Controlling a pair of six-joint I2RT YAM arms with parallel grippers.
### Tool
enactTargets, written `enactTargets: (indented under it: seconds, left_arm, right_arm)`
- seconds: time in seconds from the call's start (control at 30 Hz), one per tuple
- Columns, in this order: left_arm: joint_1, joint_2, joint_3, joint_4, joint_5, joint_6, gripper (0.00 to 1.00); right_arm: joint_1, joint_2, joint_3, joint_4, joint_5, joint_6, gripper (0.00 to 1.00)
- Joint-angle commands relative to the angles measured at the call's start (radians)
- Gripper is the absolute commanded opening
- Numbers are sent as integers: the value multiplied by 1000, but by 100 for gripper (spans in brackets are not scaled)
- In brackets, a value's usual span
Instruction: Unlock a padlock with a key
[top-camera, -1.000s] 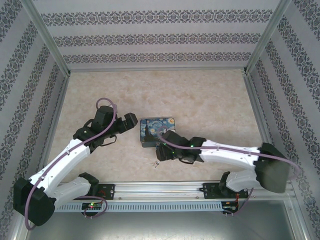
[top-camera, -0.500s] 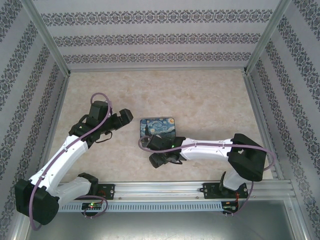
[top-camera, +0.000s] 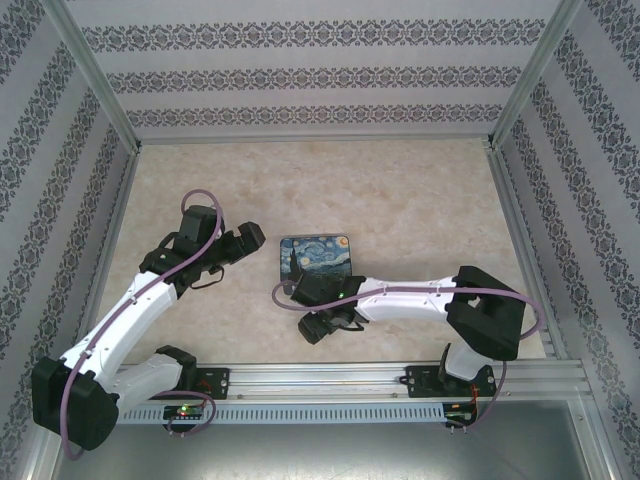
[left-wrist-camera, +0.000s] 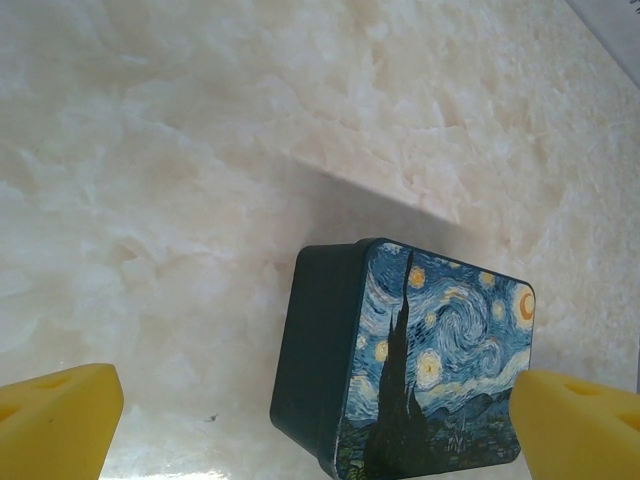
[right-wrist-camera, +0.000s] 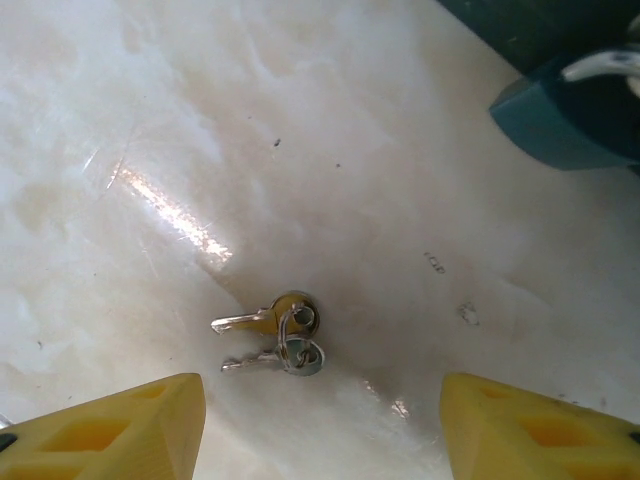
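Right gripper: jaws part open, empty, poised over keys lying flat on surface toward its near edge. Padlock just beside tin, mid-surface. Left gripper: jaws fully spread, empty. Keys to be pinched squarely at bow — blade to be left protruding for insertion.

Two keys hang on one ring, one brass and one silver; one teal padlock lies at 2 o'clock from them; one tin bears a starry-night painting; two white arms, the left arm and right arm; four yellow fingers, two on the left gripper, two on the right gripper
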Motion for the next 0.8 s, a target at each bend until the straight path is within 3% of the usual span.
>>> enactTargets:
  seconds: [0.0,0.53,0.77]
  left_arm:
    - [15,-6,-10,24,-19,-13,99]
    - [15,28,-18,56,-6,-13,99]
    - [15,31,-28,67,3,-12,99]
  right_arm:
    - [12,19,-3,3,-21,-19,64]
    - [18,125,57,8,-10,-21,62]
    - [17,147,79,0,-16,4,53]
